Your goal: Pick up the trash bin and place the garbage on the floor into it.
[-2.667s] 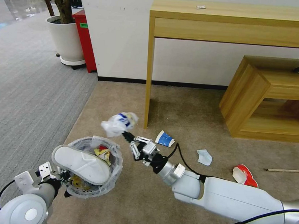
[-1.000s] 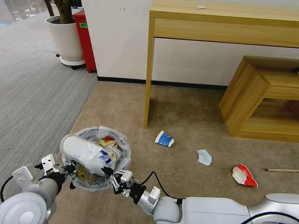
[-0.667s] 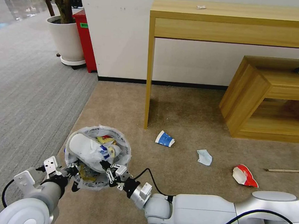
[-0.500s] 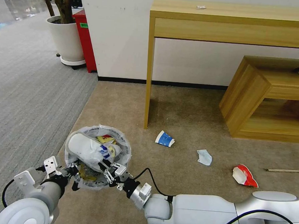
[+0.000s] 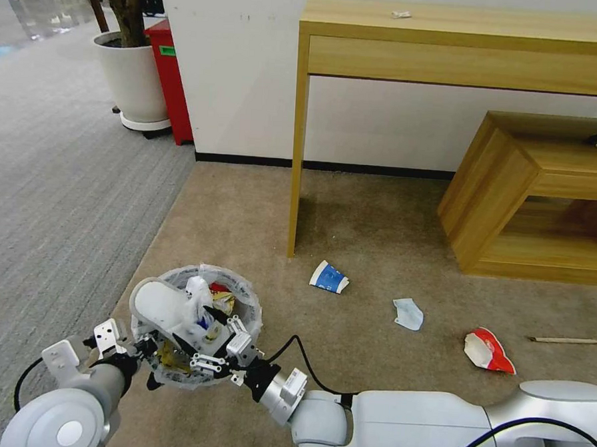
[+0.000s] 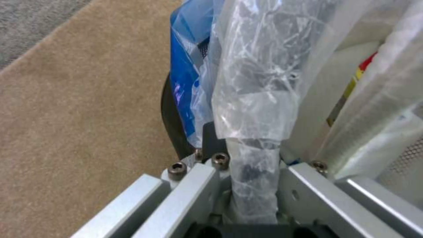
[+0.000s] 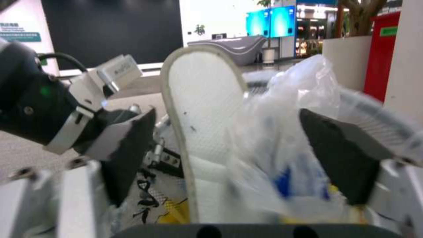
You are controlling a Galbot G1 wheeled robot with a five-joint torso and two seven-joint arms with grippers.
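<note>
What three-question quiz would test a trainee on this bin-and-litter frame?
1. True or false: the right gripper is open over the trash bin.
2. Which gripper holds the bin's rim?
3. How many litter pieces lie on the beige carpet?

Key
1. True.
2. The left gripper.
3. Four: paper cup, pale blue mask, red wrapper, wooden stick.

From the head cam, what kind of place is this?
Likely an office or lobby corner: grey striped carpet meeting beige carpet, a wooden console table, a potted plant's white planter. Screens and a reception-style counter sit behind.
</note>
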